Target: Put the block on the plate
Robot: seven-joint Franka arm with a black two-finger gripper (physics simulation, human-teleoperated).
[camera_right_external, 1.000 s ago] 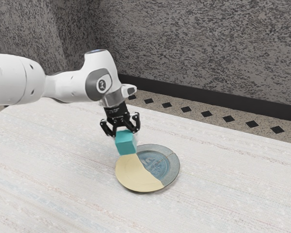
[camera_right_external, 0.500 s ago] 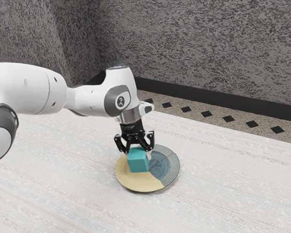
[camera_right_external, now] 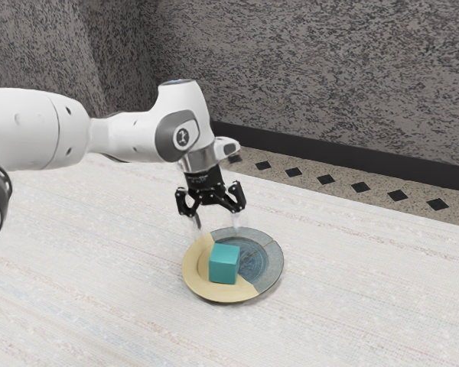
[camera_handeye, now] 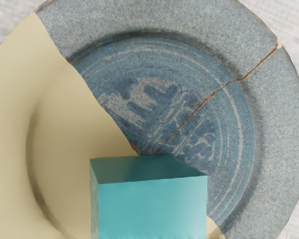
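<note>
Resting on the plate [camera_right_external: 274,262], teal block [camera_right_external: 224,265] beneath the end effector [camera_right_external: 218,227], fingers [camera_right_external: 196,222] spread wide.

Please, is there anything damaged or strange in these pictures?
Yes: the plate looks cracked or repaired. A thin brown crack crosses its blue-grey side, and a plain cream section meets the patterned side along an uneven edge, as if replaced.
</note>
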